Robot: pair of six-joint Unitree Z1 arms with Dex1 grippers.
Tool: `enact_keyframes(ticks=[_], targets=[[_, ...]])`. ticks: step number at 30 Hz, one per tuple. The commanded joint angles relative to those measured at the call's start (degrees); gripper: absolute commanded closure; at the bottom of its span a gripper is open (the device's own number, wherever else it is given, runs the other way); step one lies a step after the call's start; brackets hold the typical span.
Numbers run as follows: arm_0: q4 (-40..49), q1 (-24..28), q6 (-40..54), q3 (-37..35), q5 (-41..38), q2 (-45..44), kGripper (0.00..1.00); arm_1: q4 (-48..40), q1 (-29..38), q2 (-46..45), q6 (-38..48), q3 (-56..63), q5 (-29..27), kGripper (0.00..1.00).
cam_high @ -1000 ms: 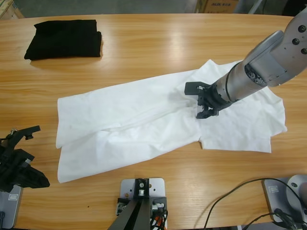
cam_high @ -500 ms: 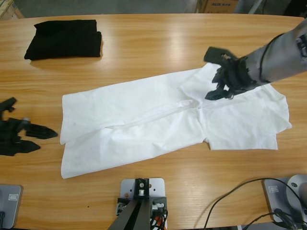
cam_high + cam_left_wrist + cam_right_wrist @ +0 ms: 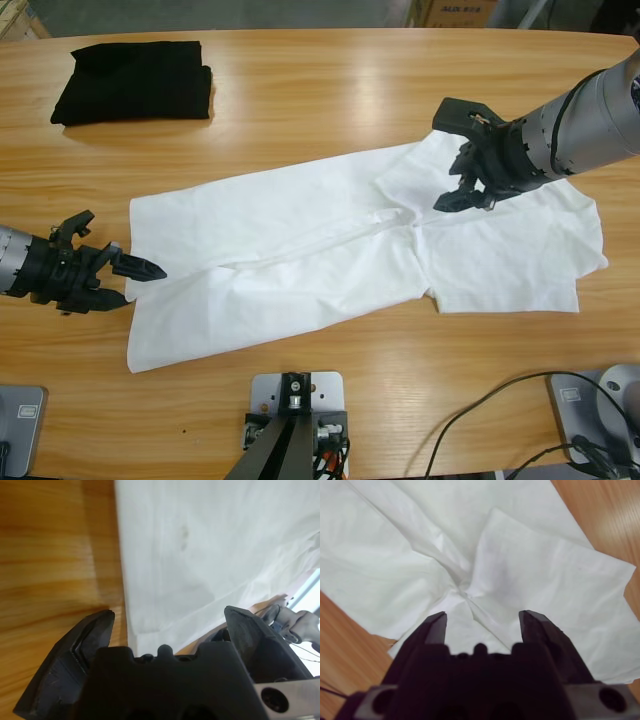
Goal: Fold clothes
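The T-shirt (image 3: 350, 260) lies mid-table, folded lengthwise into a rumpled band but not yet crosswise — the left gripper (image 3: 135, 272), jaws apart, is at its hem end, and the right gripper (image 3: 462, 178), also spread and empty, hovers above its sleeve end.

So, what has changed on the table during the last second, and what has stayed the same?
The right gripper, jaws open, has let go of the white T-shirt and lifted toward the far edge. The shirt slid slightly rightward and lies flatter. The left gripper, also open, came in from the near corner to the shirt's hem. The black folded garment has not moved.
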Motion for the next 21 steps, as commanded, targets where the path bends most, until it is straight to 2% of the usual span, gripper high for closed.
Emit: enact_keyframes(ticks=[1, 7, 8, 12, 15, 17, 18, 21], targets=[[-4.00, 0.22, 1.87, 1.34, 2.09, 10.92, 0.082, 0.73, -1.15, -0.39, -0.17, -0.04, -1.05, 0.391], [-5.99, -0.48, 2.65, 1.64, 2.32, 13.15, 0.107, 1.20, -2.17, -1.09, -0.74, 0.02, -1.14, 0.391], [-8.70, -1.39, 2.58, 2.45, 0.51, 14.42, 0.185, 1.20, -2.48, -1.12, -0.95, 0.02, -1.14, 0.391], [-12.58, -3.52, 2.56, 2.68, -1.00, 16.51, 0.312, 1.20, -2.48, -1.19, -1.09, 0.03, -1.14, 0.391], [-13.16, -3.82, 3.14, 2.40, -1.09, 16.91, 0.543, 1.20, -2.48, -1.18, -1.14, 0.09, -1.14, 0.391], [-13.16, -3.82, 3.98, 2.48, -1.16, 16.81, 0.790, 1.20, -2.53, -0.84, -1.17, 0.05, -1.14, 0.391], [-13.07, -3.82, 4.70, 2.62, -1.20, 16.63, 0.971, 1.17, -2.57, -0.72, -1.23, 0.11, -1.14, 0.391], [-12.90, -3.89, 8.73, 2.71, -1.64, 16.53, 1.000, 1.12, -2.57, -0.51, -1.32, 0.09, -1.14, 0.391]])
